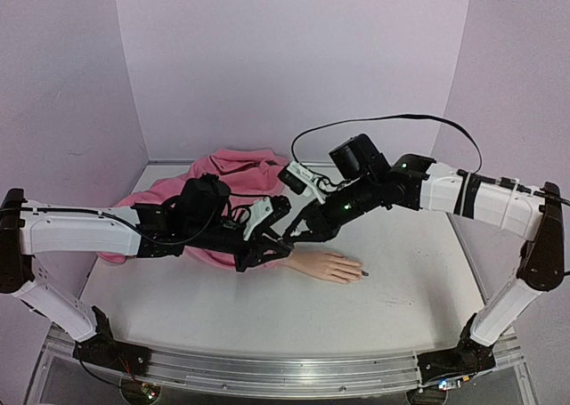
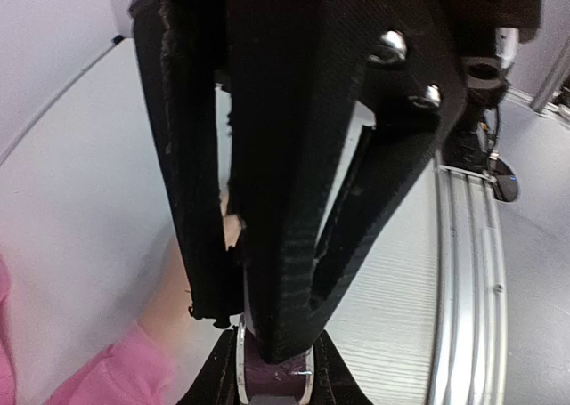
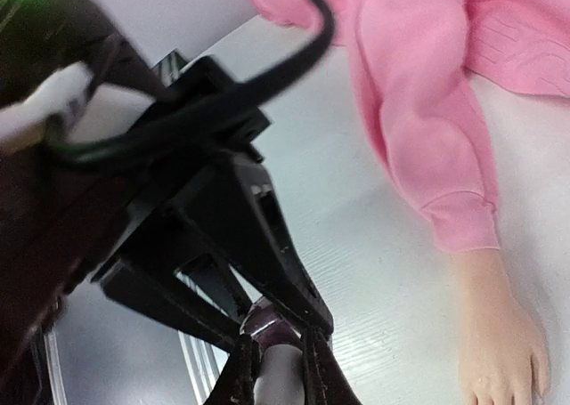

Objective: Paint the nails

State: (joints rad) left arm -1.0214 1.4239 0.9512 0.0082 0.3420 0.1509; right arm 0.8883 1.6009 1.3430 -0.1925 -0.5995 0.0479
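Centre frame: polish bottle (image 2: pixel 272 380) pinched by left gripper (image 1: pixel 274 243), white cap (image 3: pixel 276 371) clamped by right gripper (image 1: pixel 298 230); apparently steadied for uncapping. Below-right, mannequin hand (image 1: pixel 331 266) laid flat, nails (image 1: pixel 363 272) exposed.

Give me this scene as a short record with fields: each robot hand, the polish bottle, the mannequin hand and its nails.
left hand: fingers nearly together at the polish bottle, grip unclear
right hand: shut on the same bottle
mannequin hand: flat on the table, fingers pointing right
sleeve: pink, bunched at the back left
nails: one fingertip looks dark; the rest too small to tell
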